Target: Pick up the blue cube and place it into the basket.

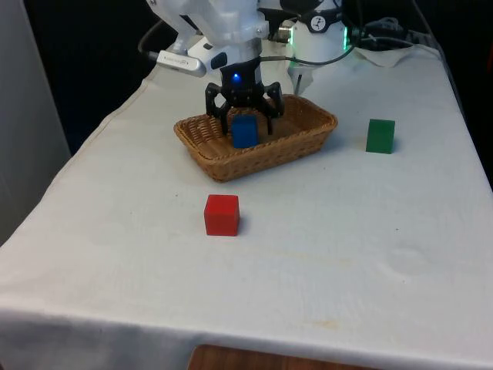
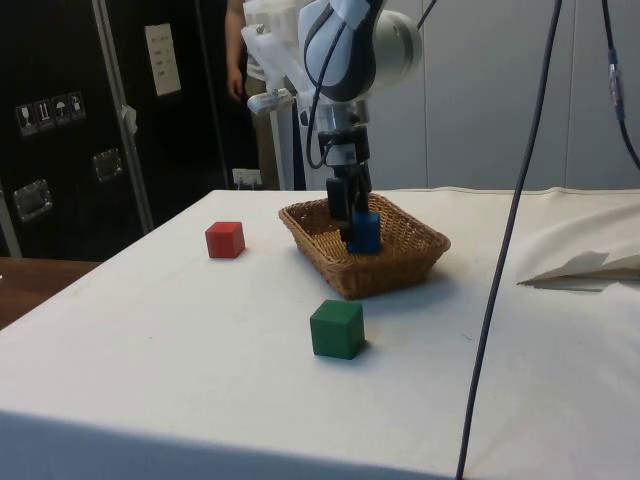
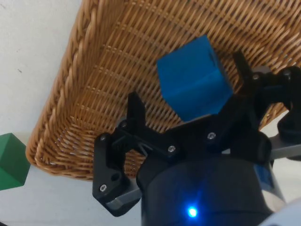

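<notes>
The blue cube [image 1: 244, 132] lies inside the wicker basket [image 1: 231, 166], on its woven floor. In the side view the cube [image 2: 364, 233] sits low within the basket [image 2: 390, 275]. My gripper [image 1: 245, 122] hangs over the basket with its fingers spread open on either side of the cube and not touching it. In the wrist view the blue cube [image 3: 193, 84] looks tilted on the basket's weave [image 3: 61, 108], with a gap between it and each finger of the gripper [image 3: 188, 89]. From the side the gripper [image 2: 352, 222] reaches down just below the basket's rim.
A red cube [image 1: 222, 214] stands on the cloth in front of the basket. A green cube [image 1: 380, 136] stands to the basket's right in the front view. A person [image 2: 245, 60] stands behind the table. Cables [image 2: 510, 230] hang at the side.
</notes>
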